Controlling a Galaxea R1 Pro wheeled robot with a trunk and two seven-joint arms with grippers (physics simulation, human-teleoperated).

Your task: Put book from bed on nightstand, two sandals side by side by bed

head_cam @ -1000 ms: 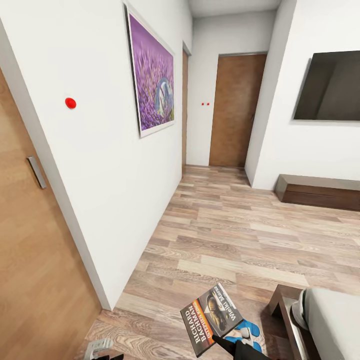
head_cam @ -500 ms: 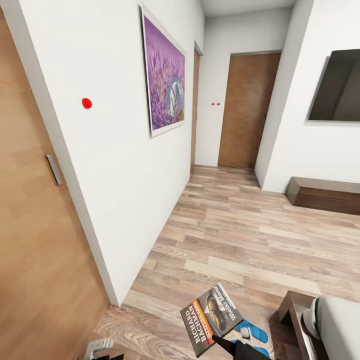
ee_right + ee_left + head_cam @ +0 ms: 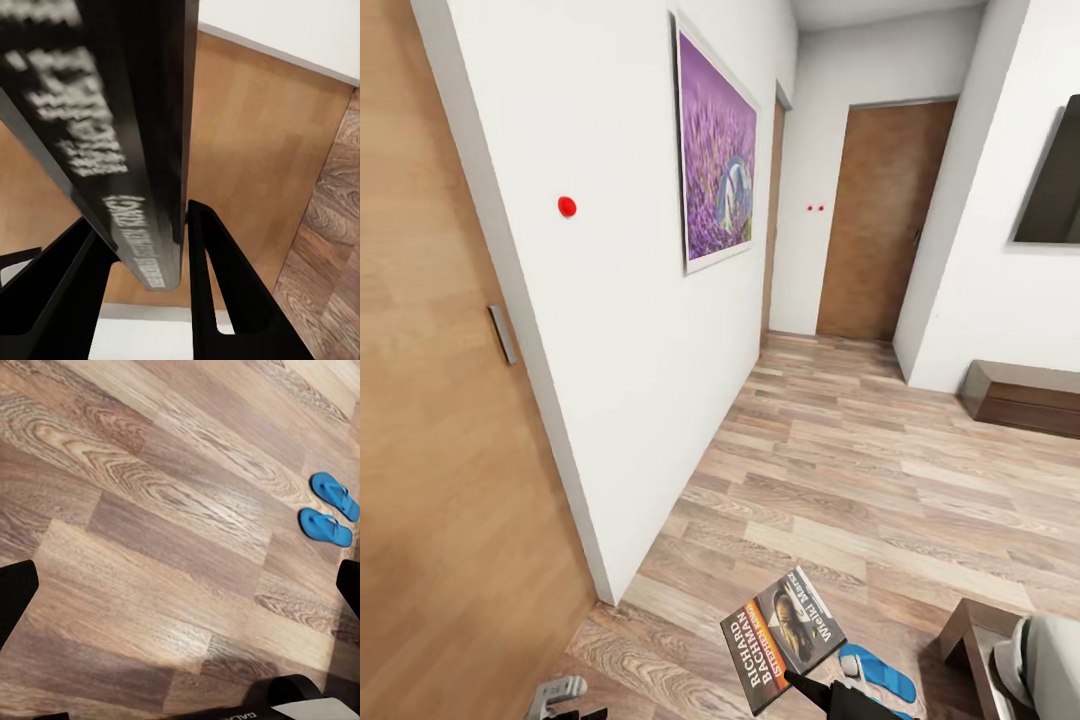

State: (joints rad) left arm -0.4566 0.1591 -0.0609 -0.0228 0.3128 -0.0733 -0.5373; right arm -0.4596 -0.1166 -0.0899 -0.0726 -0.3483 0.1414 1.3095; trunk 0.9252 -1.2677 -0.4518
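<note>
I hold the book [image 3: 782,637], a dark paperback lettered "RICHARD BACHMAN", above the wood floor low in the head view. My right gripper [image 3: 808,688] is shut on its lower edge. In the right wrist view the book's spine [image 3: 135,150] is clamped between the two black fingers [image 3: 217,292]. One blue sandal [image 3: 877,672] lies on the floor just right of the book, near the bed's corner [image 3: 1050,655]. In the left wrist view two blue sandals [image 3: 325,526] lie close together on the planks. My left gripper [image 3: 182,592] hangs open over the bare floor, its fingers far apart.
A wide wooden door [image 3: 430,420] stands close on the left beside a white wall with a purple painting [image 3: 720,180]. A second door [image 3: 880,220] closes the far passage. A wall TV [image 3: 1052,185] and a long low dark cabinet [image 3: 1025,395] are at right.
The whole picture has shifted right, so the camera has turned left. The book stays in my right gripper at the same spot. More of the blue sandal shows now, less of the bed.
</note>
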